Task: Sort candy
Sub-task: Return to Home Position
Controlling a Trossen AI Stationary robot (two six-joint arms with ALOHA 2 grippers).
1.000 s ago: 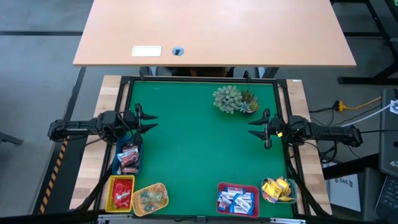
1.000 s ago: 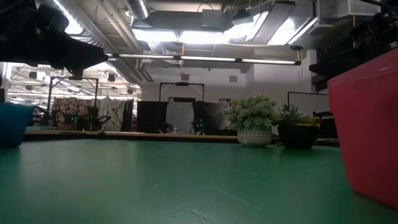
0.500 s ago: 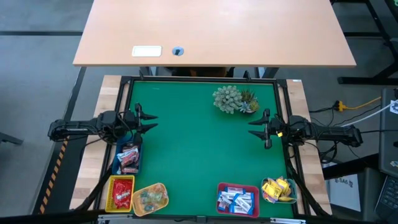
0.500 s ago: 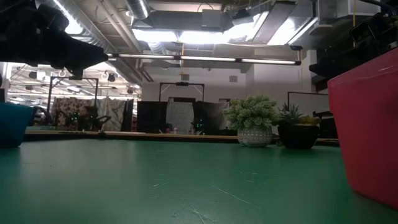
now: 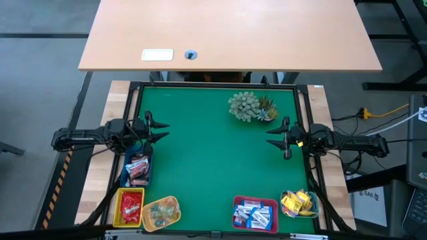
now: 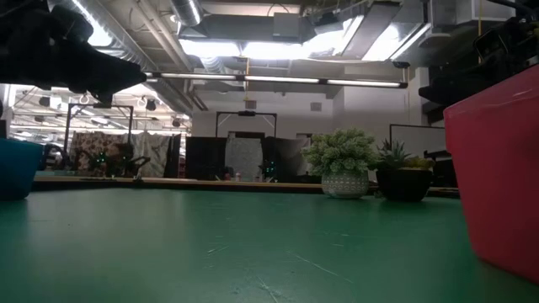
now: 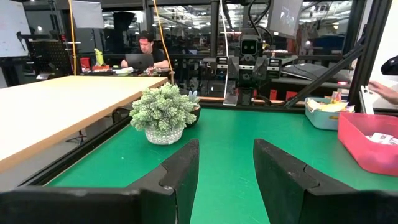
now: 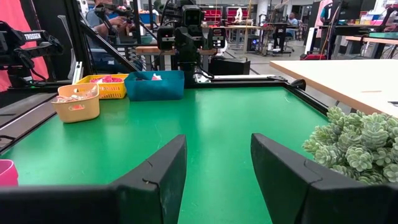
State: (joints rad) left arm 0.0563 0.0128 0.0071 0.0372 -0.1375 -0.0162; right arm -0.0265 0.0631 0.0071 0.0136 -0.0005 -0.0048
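Dark fingers (image 8: pixel 155 180) apart over green mat (image 8: pixel 214 124); plant (image 8: pixel 357 146) nearby; orange tray (image 8: pixel 76 104), yellow tray (image 8: pixel 107 87), blue tray (image 8: pixel 154 86) opposite.

Wrapped candy (image 5: pixel 253 216) sits colour-sorted in 5 small trays (image 5: pixel 255 199), red/clear/brown left, blue-white/yellow right.

green table (image 5: pixel 213 160) | plants (image 5: pixel 250 107) far side | five trays (image 5: pixel 255 198) left and right, near edges

Between left claw (image 5: pixel 160 129) and right claw (image 5: pixel 271 137) the mat (image 5: pixel 213 173) is matt green, faintly scuffed; beyond them, a smooth pale wood desk (image 5: pixel 267 33). The fingers (image 7: pixel 180 174) are matt dark plastic.
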